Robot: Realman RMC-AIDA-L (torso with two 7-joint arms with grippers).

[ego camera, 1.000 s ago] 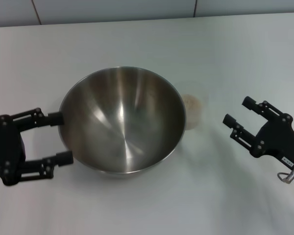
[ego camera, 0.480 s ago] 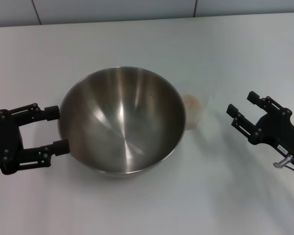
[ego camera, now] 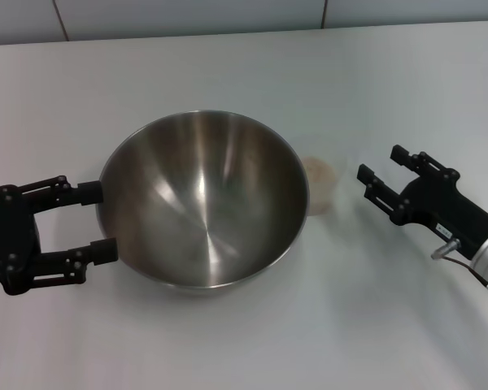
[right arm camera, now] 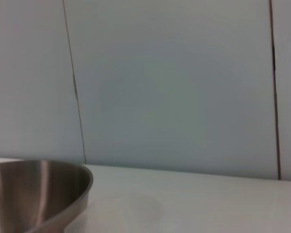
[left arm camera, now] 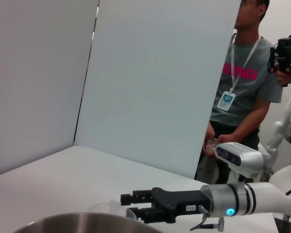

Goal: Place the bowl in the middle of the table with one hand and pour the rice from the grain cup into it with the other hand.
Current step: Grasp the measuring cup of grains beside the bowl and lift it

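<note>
White wall panels (left arm camera: 150, 82), man in grey T-shirt (left arm camera: 245, 80), lanyard badge (left arm camera: 226, 101)

Bright, even overhead light; soft glare streaks inside the shiny round steel bowl (ego camera: 202, 199); faint shadows on the white counter (ego camera: 228, 65).

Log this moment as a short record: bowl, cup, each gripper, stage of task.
bowl: mid-table, upright, empty
grain cup: upright beside the bowl on the robot's right, holding rice
left gripper: open, both fingertips by the bowl's left rim
right gripper: open, pointed at the cup, short of it
stage: cup not yet gripped, no rice poured
</note>
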